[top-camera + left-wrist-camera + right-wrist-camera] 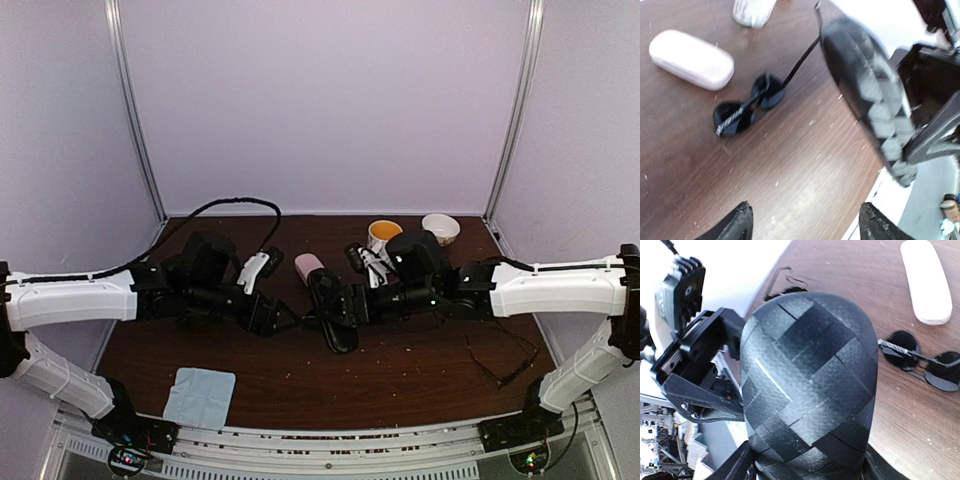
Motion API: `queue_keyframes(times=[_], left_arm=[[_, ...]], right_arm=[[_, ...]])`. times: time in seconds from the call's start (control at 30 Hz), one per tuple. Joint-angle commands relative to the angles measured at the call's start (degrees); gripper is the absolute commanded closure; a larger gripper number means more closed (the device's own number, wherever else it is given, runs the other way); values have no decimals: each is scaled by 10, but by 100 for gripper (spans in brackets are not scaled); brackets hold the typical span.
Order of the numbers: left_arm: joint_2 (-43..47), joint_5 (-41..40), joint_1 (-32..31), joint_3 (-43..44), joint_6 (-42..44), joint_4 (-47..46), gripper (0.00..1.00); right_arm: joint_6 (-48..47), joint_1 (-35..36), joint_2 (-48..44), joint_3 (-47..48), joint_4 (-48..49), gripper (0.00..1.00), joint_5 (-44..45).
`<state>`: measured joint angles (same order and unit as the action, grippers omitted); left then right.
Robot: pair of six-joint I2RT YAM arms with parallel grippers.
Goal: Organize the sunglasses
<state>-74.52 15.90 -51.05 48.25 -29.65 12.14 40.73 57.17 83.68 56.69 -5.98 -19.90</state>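
Observation:
A black pair of sunglasses (pixel 747 105) (pixel 920 360) lies folded on the brown table, next to a pink case (pixel 690 59) (pixel 308 265). My right gripper (pixel 807 467) (pixel 352 305) is shut on a black woven hard case (pixel 807 390) (pixel 870 95) (pixel 335 312), holding it just above the table centre. My left gripper (pixel 805 225) (pixel 275 315) stands open beside that case, with only bare wood between its fingers. A thin black-framed pair of sunglasses (pixel 500 358) lies at the right front of the table.
A light-blue cloth (pixel 200 395) lies near the front left edge. A cup with orange contents (pixel 383 232) and a white bowl (pixel 440 228) stand at the back. A black cable (pixel 235 205) runs along the back left.

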Motion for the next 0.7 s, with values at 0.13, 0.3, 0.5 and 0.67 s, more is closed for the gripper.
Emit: queue_keyframes(times=[0.13, 0.3, 0.5, 0.67], left_arm=[[15, 43, 3, 55, -27, -80, 16], [9, 71, 3, 65, -45, -121, 15], [2, 79, 3, 65, -56, -137, 17], [-2, 79, 3, 59, -62, -142, 21]], right_arm=[[10, -7, -54, -37, 138, 81, -40], [11, -7, -69, -50, 168, 85, -51], [35, -9, -82, -80, 226, 87, -72], [65, -10, -92, -108, 297, 89, -97]])
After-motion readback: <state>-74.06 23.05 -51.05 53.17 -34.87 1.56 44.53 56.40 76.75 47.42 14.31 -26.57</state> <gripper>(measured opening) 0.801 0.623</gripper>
